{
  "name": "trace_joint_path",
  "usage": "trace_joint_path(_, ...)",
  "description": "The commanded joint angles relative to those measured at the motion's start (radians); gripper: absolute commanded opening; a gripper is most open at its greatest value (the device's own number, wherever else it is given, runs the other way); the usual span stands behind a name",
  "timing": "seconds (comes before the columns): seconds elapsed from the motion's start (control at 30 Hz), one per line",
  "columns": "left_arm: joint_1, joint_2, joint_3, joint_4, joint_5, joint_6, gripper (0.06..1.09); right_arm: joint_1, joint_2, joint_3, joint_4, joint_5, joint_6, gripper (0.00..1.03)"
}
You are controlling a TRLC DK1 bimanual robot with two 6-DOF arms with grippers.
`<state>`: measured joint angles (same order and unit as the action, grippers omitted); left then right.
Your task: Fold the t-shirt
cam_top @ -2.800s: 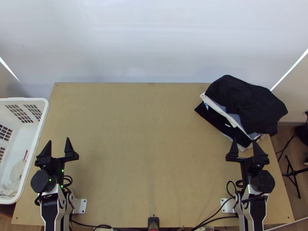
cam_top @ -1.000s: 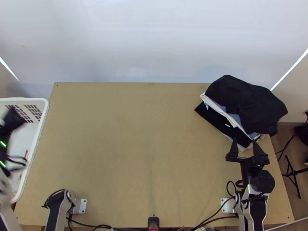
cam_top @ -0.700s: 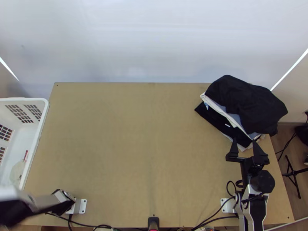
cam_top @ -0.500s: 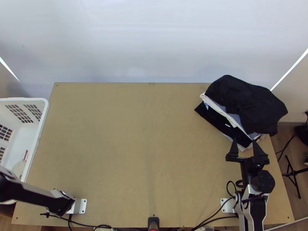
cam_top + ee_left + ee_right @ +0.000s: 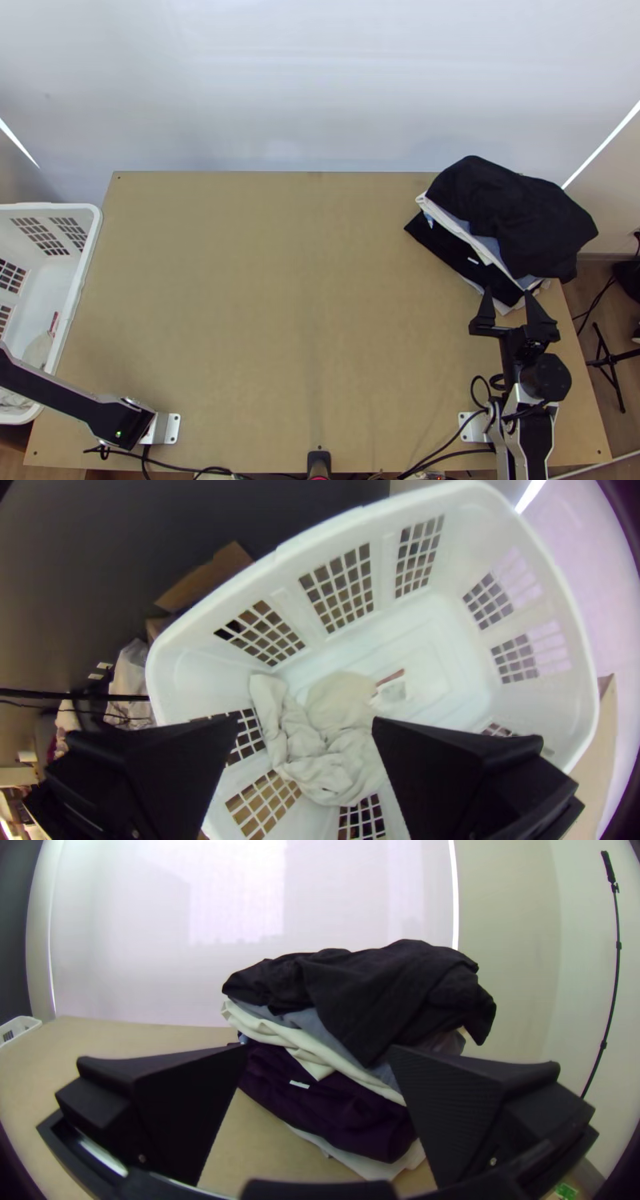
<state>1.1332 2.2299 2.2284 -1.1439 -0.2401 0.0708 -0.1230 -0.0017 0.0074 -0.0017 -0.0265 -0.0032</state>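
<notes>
Beside pale rectangular wooden table (image 5: 280, 280), holding black left gripper (image 5: 307, 721) wide over crumpled off-white cloth (image 5: 337, 763) in white plastic basket (image 5: 383, 567), probably for grasping.

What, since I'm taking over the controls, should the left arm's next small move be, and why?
Probably lower the left claw, open over the white basket, toward the crumpled pale cloth: it lies inside, ungripped, and may be the garment to fold.
</notes>
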Motion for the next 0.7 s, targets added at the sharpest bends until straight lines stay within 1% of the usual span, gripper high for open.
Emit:
trace_joint_path(0.0,0.019,0.191,-0.004,-0.033,-0.070,0.093,1.04,0.000,0.000,0.000,0.000,0.000,0.000,0.98)
trace_joint_path(0.13,0.022,0.274,-0.039,-0.025,-0.070,0.096,1.04,0.000,0.000,0.000,0.000,0.000,0.000,0.98)
trace_joint_path(0.23,0.025,0.315,-0.090,0.012,-0.056,0.096,1.04,0.000,0.000,0.000,0.000,0.000,0.000,0.98)
trace_joint_path(0.3,0.025,0.316,-0.158,0.073,-0.028,0.107,1.04,0.000,0.000,0.000,0.000,0.000,0.000,0.98)
trace_joint_path(0.37,0.027,0.326,-0.219,0.138,-0.027,0.127,1.04,0.000,0.000,0.000,0.000,0.000,0.000,0.98)
trace_joint_path(0.53,0.042,0.401,-0.260,0.236,-0.028,0.142,1.04,0.000,0.000,0.000,0.000,0.000,0.000,0.98)
trace_joint_path(0.67,0.050,0.448,-0.279,0.323,-0.033,0.185,1.04,0.000,0.000,0.000,0.000,0.000,0.000,0.98)
